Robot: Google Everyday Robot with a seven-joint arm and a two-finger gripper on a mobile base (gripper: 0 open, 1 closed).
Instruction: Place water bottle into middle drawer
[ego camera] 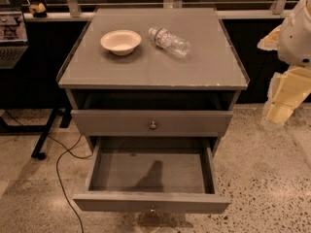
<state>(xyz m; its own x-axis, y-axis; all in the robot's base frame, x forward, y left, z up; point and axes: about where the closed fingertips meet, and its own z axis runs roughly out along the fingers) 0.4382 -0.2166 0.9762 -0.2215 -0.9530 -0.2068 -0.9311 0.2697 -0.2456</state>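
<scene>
Nearest to me is the middle drawer [151, 202], pulled well out from the cabinet [153, 74]. Its grey front faces me, with one small round metal knob [152, 209] at the centre. Its flat grey floor shows, with a dark shadow lying across it. Directly above it sits the upper drawer [116, 123], pushed in, with a like knob [153, 125]. That makes two knobbed drawers and two knobs.

On the cabinet's top I count two things. One water bottle [170, 41] lies on its side toward the back, right of centre, its white cap pointing back and left. A white-and-red label band wraps it near the cap end, but I cannot read any writing on it. Just left of the bottle, and apart from it, stands one pale bowl [121, 41], upright.

My gripper [282, 106] hangs off the cabinet's right side, higher than the cabinet's top and well apart from the bottle. It touches neither the bottle nor the cabinet. It is fully open.

One black cable [60, 176] trails across the speckled floor [262, 178] at the left.
</scene>
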